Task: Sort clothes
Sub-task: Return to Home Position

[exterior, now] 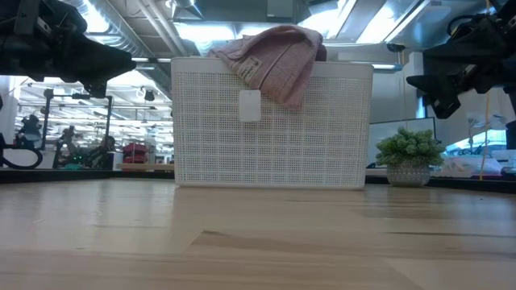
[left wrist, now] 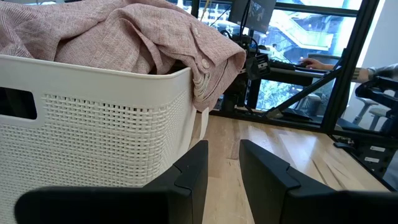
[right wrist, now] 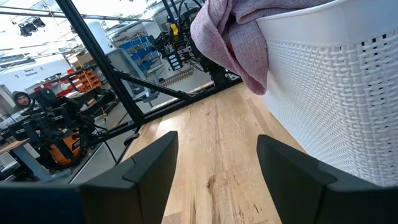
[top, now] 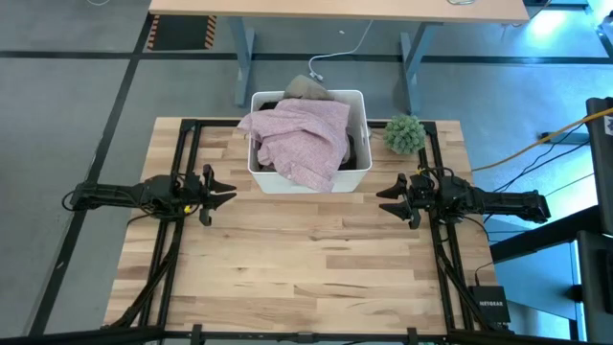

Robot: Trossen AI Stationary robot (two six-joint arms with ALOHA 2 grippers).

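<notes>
1. The pale wooden table (top: 316,278) spreads out under both my arms, with black rails running along its left and right sides.
2. My left gripper (top: 230,193) hangs over the table's left side and points inward. Its two fingers stand a little apart with nothing between them (my left wrist view shows only bare wood in the gap).
3. My right gripper (top: 383,199) faces it from the right side. Its fingers are spread wider, and it too is empty.
4. Just beyond the two grippers, at the far middle of the table, stands the white bin (top: 356,100) with its lattice walls.
5. The pink shirt (top: 297,134) lies heaped on top of the bin. It spills over the near rim and hangs partway down the outside wall.
6. Under it, a black garment (top: 353,146) shows inside the bin's right end, and a khaki-beige piece (top: 308,88) pokes over the far rim.
7. A small green plant (top: 404,134) sits near the bin's right side, not touching it.
8. Past the table's far edge stands a desk (top: 335,8) on grey legs. In the workshop beyond, a person (right wrist: 22,98) shows among the equipment.
</notes>
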